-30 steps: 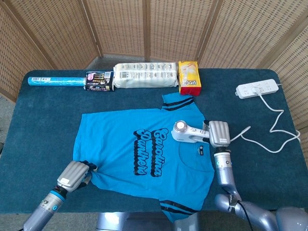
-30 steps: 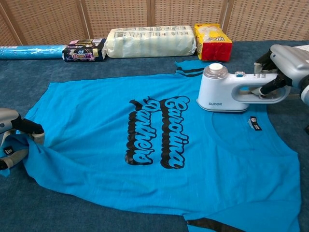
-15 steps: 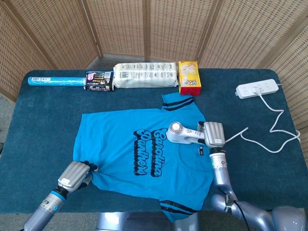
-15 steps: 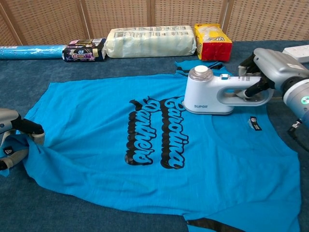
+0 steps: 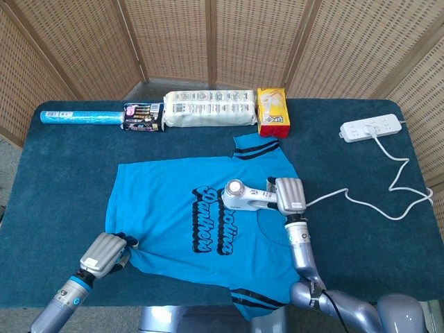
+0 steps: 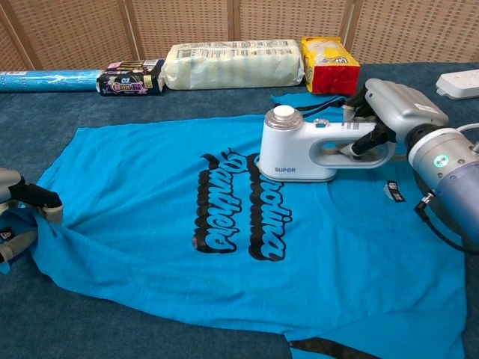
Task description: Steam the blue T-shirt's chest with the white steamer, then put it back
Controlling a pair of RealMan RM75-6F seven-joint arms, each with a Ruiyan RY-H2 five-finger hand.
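The blue T-shirt (image 5: 177, 208) (image 6: 135, 194) lies flat on the dark table, black lettering across its chest. My right hand (image 5: 290, 195) (image 6: 389, 112) grips the handle of the white steamer (image 5: 243, 196) (image 6: 299, 149), whose base rests on the lettering at the chest. At the shirt's lower left corner my left hand (image 5: 104, 254) (image 6: 19, 213) pinches the hem, bunching the cloth there. The steamer's white cord (image 5: 361, 201) trails off to the right.
A white power strip (image 5: 371, 127) lies at the far right. Along the back edge sit a blue roll (image 5: 80, 118), a dark packet (image 5: 143, 116), a white wrapped pack (image 5: 208, 109) and a yellow-red box (image 5: 272, 111). Wicker screens stand behind the table.
My right hand has slid the steamer leftward from the shirt's collar area onto the lettering. The left hand stays on the hem.
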